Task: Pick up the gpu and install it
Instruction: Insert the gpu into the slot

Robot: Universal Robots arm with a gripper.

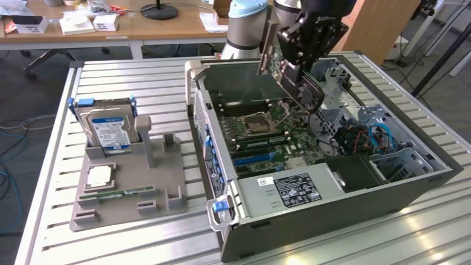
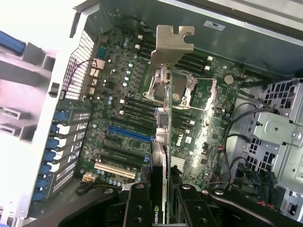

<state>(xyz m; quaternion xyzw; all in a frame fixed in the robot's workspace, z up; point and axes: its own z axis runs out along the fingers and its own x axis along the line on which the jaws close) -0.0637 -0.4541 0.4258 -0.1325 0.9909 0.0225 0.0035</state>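
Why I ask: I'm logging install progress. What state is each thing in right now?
gpu: clamped in the tool, hanging over the motherboard, not in a slot.
tool: shut on the gpu.
computer case: lying on its side, open.
hard drive: upright in the holder.
memory stick: lying flat on the holder.
processor chip: lying flat on the holder.

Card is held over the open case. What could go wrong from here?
1. The gpu hangs in the gripper over the motherboard. If it comes down off the blue slot, its edge may strike board parts.
2. Its silver bracket sticks out and could snag the case wall.
3. The fingers pinch a thin card, so it may tilt or slip.
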